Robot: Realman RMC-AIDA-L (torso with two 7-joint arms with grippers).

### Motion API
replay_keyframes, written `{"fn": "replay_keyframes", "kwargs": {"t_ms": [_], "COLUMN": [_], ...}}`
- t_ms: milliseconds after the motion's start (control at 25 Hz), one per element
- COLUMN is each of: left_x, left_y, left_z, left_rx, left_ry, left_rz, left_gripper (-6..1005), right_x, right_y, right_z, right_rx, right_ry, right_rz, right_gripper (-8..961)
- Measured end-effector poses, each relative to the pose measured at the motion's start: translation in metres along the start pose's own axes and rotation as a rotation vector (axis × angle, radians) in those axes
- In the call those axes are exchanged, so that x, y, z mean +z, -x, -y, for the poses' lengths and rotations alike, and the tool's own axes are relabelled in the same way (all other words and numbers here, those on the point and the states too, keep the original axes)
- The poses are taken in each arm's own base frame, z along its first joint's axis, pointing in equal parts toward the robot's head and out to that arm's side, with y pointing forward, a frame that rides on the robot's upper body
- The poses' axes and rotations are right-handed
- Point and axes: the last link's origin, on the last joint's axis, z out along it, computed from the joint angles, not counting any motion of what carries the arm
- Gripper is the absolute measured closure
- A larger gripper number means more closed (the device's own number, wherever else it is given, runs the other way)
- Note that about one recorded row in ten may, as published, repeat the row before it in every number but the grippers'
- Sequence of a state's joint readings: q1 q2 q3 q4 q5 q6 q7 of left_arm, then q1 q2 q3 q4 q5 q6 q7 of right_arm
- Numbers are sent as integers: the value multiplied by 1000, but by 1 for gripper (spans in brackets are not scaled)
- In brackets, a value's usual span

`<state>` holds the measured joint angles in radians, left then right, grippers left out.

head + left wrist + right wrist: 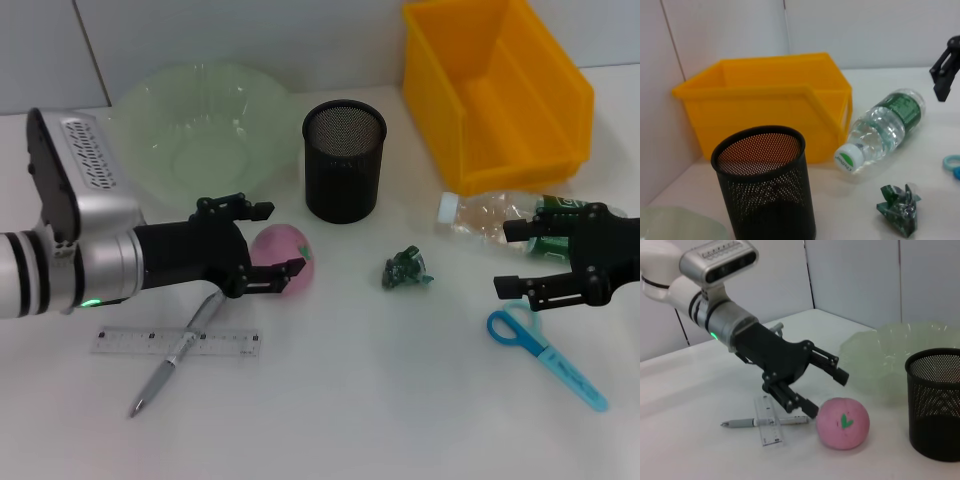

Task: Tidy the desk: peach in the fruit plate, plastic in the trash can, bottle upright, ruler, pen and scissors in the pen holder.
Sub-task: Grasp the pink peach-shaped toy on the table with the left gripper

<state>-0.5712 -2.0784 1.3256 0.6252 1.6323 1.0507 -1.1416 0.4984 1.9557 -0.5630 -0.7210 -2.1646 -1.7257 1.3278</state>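
Note:
A pink peach lies on the white desk in front of the pale green fruit plate. My left gripper is open, its fingertips right at the peach's side. The green crumpled plastic sits mid-desk. A clear bottle lies on its side by the yellow bin. Open as well, my right gripper hovers at the bottle's label end. The black mesh pen holder stands upright. Ruler, pen and blue scissors lie flat.
The yellow bin stands at the back right against the wall. The pen crosses over the ruler near the desk's front left. The scissors lie just in front of my right gripper.

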Motion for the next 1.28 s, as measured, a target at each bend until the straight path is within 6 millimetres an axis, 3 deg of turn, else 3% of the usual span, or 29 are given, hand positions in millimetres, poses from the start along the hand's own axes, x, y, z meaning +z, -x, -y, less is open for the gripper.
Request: {"fn": "replay_keyframes", "kwargs": {"t_ms": [960,1280], "left_x": [12,13], "left_y": [10,9], "left_z": [1,-1], "left_rx": [-18,-16], "left_ry": [-18,-5], "left_rz": [67,63], "left_gripper": [185,354], "right_x": [2,2], "right_y": [0,-1], "right_z": [1,3], "right_rx": [-2,-3], "right_ry": [-4,-12], "right_rz": [-11,-14], "right_gripper": [129,129]}}
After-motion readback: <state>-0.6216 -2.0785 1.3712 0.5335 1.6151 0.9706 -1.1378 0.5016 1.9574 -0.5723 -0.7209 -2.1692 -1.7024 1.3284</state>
